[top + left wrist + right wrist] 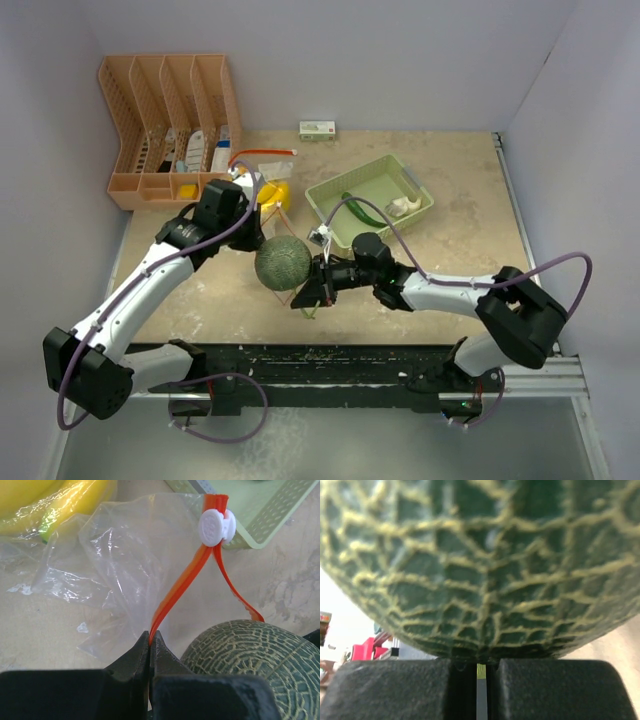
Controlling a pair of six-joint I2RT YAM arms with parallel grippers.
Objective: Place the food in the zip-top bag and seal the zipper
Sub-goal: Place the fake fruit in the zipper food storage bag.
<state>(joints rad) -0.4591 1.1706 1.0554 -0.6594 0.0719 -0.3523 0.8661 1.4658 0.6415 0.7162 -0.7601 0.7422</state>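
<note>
The netted grey-green melon (282,262) is held up off the table and fills the right wrist view (480,565). My right gripper (306,288) is shut against its right side, with a thin green stem (481,672) pinched between the fingers. My left gripper (150,637) is shut on the orange zipper strip (180,582) of the clear zip-top bag (125,555), just left of the melon (250,655). The white slider (216,526) sits on the strip. The yellow banana bunch (45,500) lies in a separate clear bag. The cucumber (360,212) and the white piece (403,205) lie in the basket. The orange is hidden.
The pale green mesh basket (335,190) stands right of the bag. A peach desk organiser (170,130) stands at the back left, and a small box (317,129) lies by the back wall. Walls close in the left, back and right.
</note>
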